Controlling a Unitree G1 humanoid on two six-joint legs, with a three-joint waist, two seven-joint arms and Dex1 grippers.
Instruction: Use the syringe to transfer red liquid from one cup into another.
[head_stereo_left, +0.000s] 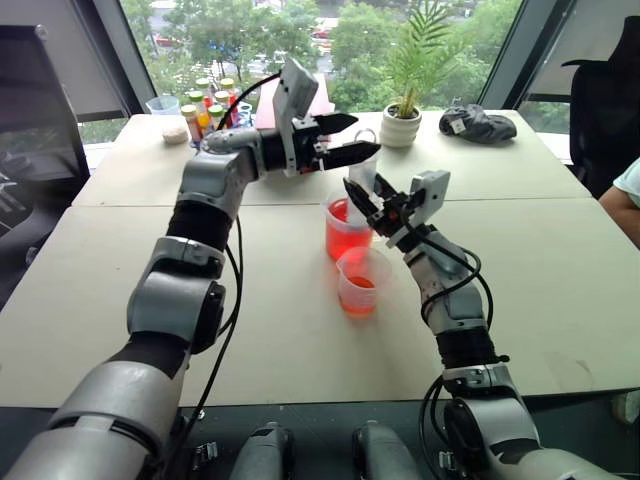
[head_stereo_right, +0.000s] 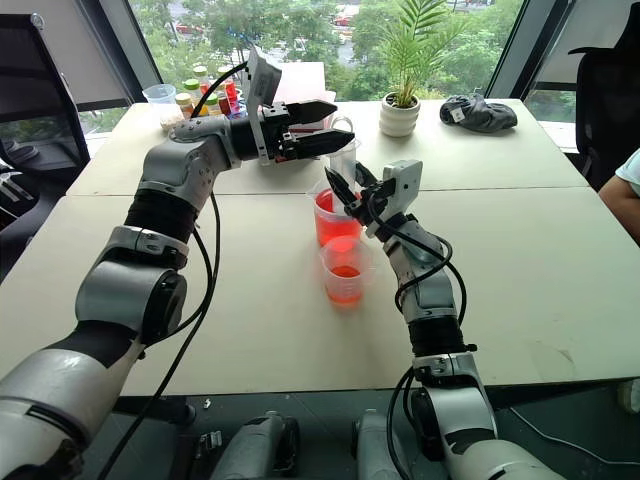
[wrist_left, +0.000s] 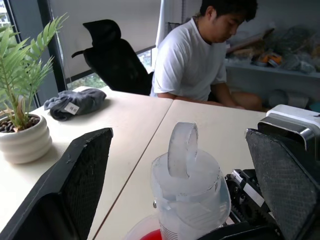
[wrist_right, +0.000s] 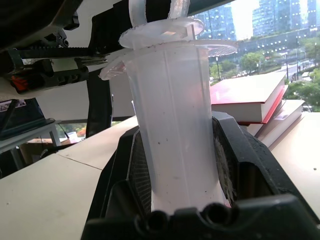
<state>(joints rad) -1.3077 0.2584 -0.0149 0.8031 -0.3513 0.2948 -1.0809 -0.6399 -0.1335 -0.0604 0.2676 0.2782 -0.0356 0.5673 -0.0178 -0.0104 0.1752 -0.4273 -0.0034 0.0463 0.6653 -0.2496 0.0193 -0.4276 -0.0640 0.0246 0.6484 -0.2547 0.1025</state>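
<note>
The syringe stands upright over the larger cup, which holds the red liquid. My right gripper is shut on its clear barrel. My left gripper reaches in from the left at the syringe's top. It is open, with its fingers on either side of the white plunger ring and a gap on both sides. The smaller cup stands just in front of the larger one and holds a little red liquid at the bottom.
At the table's far side are a potted plant, a dark cloth bundle, several small bottles and a clear cup. A person in a white shirt sits at the right edge. Red books lie behind the cups.
</note>
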